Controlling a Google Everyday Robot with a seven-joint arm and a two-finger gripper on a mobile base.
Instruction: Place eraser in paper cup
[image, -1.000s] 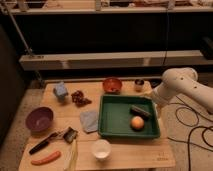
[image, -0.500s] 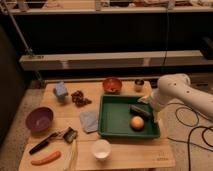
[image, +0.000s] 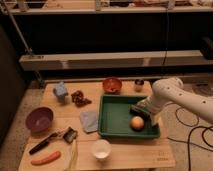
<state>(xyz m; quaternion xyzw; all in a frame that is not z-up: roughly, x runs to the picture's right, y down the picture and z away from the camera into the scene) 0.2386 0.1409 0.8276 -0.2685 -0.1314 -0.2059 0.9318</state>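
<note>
Now fingers (image: 145, 107) low in green tray (image: 120, 134); beside eraser (image: 136, 111)

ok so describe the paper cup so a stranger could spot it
Start at the green tray, where the gripper hangs over its right side. Just before its near rim stands the paper cup: small, round, white, unlike the dark cup at the back.

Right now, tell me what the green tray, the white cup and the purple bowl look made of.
The green tray looks like moulded plastic: uniform colour, faint sheen. The paper cup has a thin, matte white wall, consistent with paper. The purple bowl is smooth, probably plastic, though ceramic is possible. The gripper hangs over the tray's right side.
</note>
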